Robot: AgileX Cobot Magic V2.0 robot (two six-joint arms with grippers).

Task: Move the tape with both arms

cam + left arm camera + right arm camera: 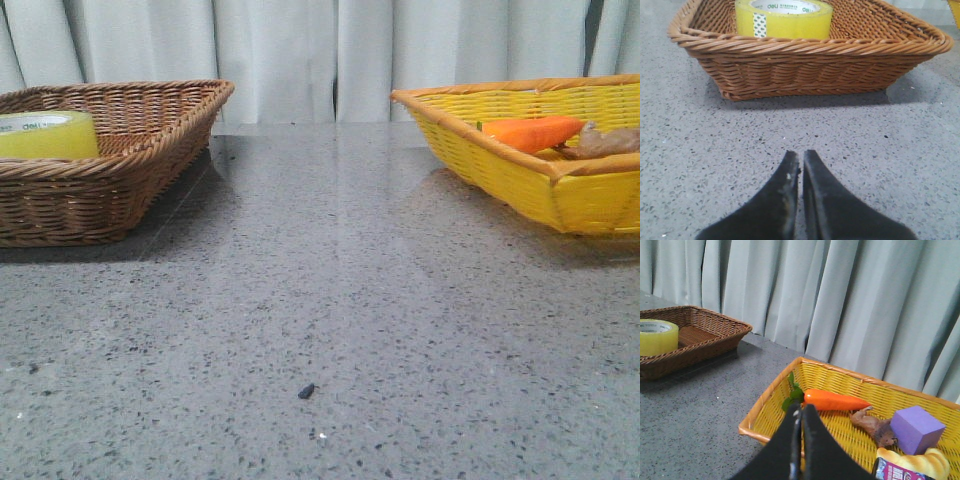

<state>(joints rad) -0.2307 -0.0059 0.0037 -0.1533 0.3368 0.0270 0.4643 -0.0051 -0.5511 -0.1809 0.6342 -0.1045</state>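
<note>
Left claw [800, 161] sits pinched shut and empty low over the grey worktop [330, 300], facing the brown basket [805, 65] at the far left corner, where the tape [784, 19] lies; right claw [801, 415], likewise closed on nothing, hangs above the yellow basket [770, 400] holding a carrot [835, 400] at the far right

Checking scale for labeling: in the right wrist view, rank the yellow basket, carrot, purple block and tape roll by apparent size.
1. yellow basket
2. carrot
3. purple block and tape roll: look similar; the tape is farther off, so unranked.
</note>
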